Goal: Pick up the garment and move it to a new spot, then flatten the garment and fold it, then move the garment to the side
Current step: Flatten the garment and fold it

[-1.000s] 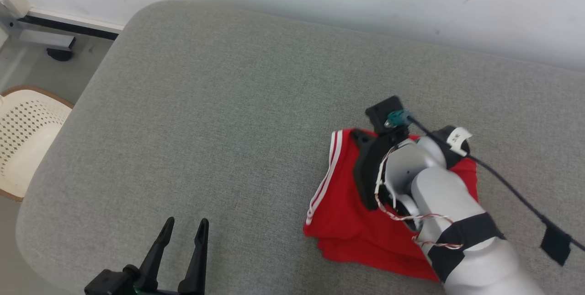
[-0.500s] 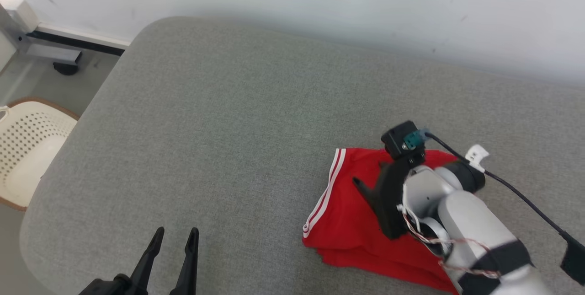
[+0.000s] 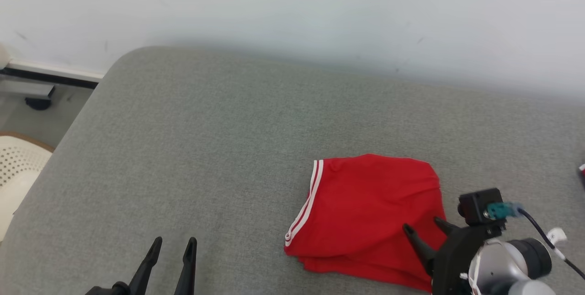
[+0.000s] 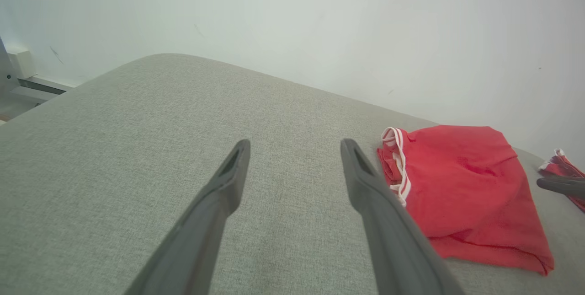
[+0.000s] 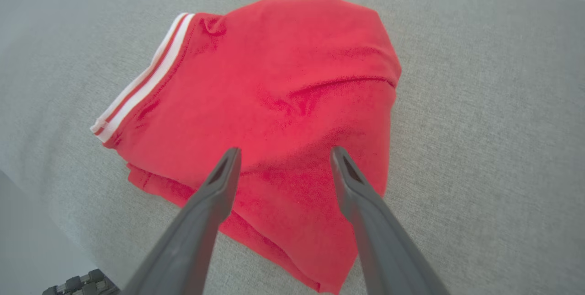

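The garment (image 3: 365,212) is red with white stripes along one edge and lies folded on the grey cushioned surface (image 3: 205,148), right of centre. It also shows in the left wrist view as the garment (image 4: 461,180) and in the right wrist view as the garment (image 5: 283,98). My right gripper (image 3: 422,226) is open, its fingers hovering over the garment's near right part with nothing between them; the same open right gripper (image 5: 283,155) is seen from the wrist. My left gripper (image 3: 173,242) stands open at the lower left, well apart from the garment, also seen as the left gripper (image 4: 292,146).
A white wall (image 3: 292,11) runs behind the surface. A white perforated basket (image 3: 13,171) sits on the floor off the left edge. Another red striped cloth (image 4: 562,167) lies at the far right of the left wrist view, with a dark fingertip (image 4: 557,184) near it.
My right gripper has let go of the garment and drawn back toward me, leaving it lying folded. The head camera has shifted, so the whole picture sits lower and further left.
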Tool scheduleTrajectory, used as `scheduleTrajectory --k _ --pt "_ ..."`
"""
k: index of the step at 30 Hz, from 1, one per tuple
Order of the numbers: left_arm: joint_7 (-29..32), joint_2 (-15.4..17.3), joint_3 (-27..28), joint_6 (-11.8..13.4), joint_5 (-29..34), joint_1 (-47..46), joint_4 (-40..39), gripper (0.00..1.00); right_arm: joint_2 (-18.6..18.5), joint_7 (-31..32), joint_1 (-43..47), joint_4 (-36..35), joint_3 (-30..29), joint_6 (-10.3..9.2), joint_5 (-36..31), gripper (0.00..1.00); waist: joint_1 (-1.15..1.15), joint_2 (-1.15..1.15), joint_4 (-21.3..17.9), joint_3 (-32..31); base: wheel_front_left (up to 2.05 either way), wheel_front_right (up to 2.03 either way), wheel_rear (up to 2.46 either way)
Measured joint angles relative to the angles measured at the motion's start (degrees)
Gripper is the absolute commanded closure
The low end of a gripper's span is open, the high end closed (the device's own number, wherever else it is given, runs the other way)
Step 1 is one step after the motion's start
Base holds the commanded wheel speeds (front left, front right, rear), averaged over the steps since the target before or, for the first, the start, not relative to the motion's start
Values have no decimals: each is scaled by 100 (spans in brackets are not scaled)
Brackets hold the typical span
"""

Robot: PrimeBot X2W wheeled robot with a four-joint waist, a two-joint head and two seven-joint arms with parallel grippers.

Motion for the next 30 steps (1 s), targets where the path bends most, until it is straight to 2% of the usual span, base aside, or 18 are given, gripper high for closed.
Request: scheduleTrajectory --k 4,5,10,16,22,25,30 --pt "13 29 10 24 -2 41 -4 0 271 -705 351 -200 -381 0 -209 0 0 0 -140 -103 0 0 0" --pt "13 29 10 24 -2 41 -4 0 271 -705 351 -200 -381 0 -209 0 0 0 -140 -103 0 0 0" --pt "-32 41 37 97 44 104 -3 0 536 -1642 558 -111 -759 -1 -268 0 0 0 -333 -193 0 0 0" --pt "-110 26 175 204 176 222 -8 0 625 -2849 598 237 -1043 -1 -320 0 0 0 -543 -307 0 0 0" --pt "-144 -155 526 265 235 275 -81 0 641 -3750 610 705 -1125 -1 -354 0 1 0 -724 -419 0 0 0" --pt "-147 -315 824 240 343 344 -178 0 643 -4081 636 989 -1114 -1 -463 0 0 0 -794 -478 0 0 0" --pt "-160 -570 1155 10 487 467 -177 0 644 -4377 678 1369 -1026 -1 -598 0 0 0 -922 -548 0 0 0"
